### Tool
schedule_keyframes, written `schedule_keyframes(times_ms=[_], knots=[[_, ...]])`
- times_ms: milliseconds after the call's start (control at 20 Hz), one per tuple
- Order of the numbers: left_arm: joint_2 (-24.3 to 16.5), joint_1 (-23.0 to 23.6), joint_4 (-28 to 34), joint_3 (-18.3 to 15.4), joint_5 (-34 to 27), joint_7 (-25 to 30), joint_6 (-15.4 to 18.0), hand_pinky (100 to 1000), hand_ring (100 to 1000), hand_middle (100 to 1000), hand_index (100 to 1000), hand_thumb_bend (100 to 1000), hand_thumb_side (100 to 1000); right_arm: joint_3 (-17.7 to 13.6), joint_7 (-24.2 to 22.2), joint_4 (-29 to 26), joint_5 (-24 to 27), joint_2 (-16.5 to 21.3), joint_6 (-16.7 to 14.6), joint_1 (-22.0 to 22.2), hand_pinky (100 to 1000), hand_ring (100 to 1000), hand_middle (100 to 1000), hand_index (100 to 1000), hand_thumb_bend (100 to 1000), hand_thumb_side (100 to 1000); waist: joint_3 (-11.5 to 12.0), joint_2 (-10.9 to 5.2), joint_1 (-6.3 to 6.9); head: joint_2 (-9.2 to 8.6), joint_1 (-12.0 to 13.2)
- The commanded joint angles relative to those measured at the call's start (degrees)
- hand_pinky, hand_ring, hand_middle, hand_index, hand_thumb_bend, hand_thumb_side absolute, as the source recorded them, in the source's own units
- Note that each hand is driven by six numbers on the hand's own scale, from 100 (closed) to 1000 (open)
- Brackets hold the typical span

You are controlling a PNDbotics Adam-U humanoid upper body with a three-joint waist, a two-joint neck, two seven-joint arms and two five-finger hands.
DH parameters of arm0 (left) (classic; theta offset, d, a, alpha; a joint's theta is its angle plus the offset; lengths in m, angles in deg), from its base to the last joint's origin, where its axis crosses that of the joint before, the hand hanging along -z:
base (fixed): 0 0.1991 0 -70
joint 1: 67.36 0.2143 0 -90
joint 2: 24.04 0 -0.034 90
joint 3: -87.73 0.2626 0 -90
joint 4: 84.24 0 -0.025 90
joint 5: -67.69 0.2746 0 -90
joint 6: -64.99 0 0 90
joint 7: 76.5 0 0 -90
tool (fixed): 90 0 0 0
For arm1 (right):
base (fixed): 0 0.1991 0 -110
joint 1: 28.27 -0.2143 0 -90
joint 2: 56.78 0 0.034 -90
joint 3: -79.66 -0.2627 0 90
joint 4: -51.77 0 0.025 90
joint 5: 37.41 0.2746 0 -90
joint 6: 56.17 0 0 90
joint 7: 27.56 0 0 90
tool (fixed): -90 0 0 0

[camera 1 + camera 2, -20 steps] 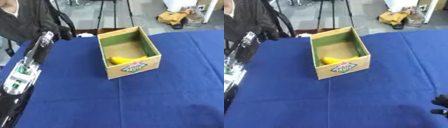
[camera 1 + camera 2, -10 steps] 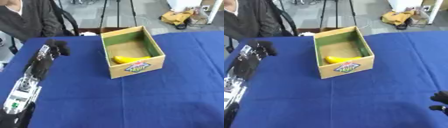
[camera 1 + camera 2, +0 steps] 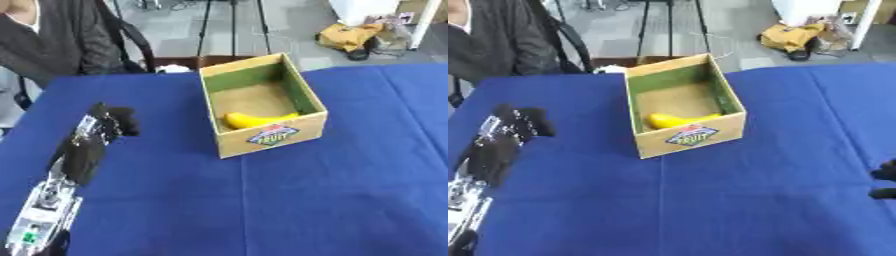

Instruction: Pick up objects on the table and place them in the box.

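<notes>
A: Far left of the frame?
B: Left arm (image 3: pixel 74 165), running up from the lower left corner, silver at the bottom, black higher up. Stretched long and slightly tilted toward the upper right, low over the blue worktop (image 3: pixel 262 210).

A: At its tip?
B: Left hand (image 3: pixel 112 120), black, at mid-left of the frame. Fingers (image 3: pixel 127 122) curled in together, clamped on nothing visible. Well apart from the box, bare blue cloth between.

A: Centre?
B: Wooden box (image 3: pixel 262 102), open-topped, green on the inner walls, brown on the floor, a printed label on the near face. Standing upright on the worktop, turned a little askew, just above the middle of the frame.

A: Inside it?
B: Yellow banana (image 3: pixel 256 120), lying flat on the floor of the box against the near wall, curved ends pointing up toward the far side.

A: Right side?
B: Only a sliver of the right hand (image 3: pixel 884 181), dark, at the right edge of the right eye view, a bit below mid-height. Fingers: cannot tell, too little in frame. Well apart from the box.

A: Beyond the far edge of the worktop?
B: Grey floor, dark tripod legs (image 3: pixel 234 25) at top centre, a yellow bag (image 3: pixel 350 36) at upper right.
</notes>
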Motion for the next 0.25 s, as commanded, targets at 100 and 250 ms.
schedule_keyframes(times_ms=[100, 250], knots=[[0.1, 0.1, 1.3, -0.2, 0.1, 0.9, 0.2, 707, 629, 578, 756, 265, 1000, -0.6, 0.2, -0.7, 1.8, 2.4, -0.1, -1.9, 572, 717, 651, 711, 100, 818, 0.3, -0.71, -0.23, -0.91, -0.4], [0.7, 0.3, 1.4, -0.4, 0.0, 0.8, 0.3, 706, 629, 578, 755, 270, 1000, -0.1, -0.4, -0.3, 2.6, 2.8, 0.1, -3.0, 572, 717, 651, 711, 100, 817, 0.4, -0.61, -0.28, -1.24, -0.7]])
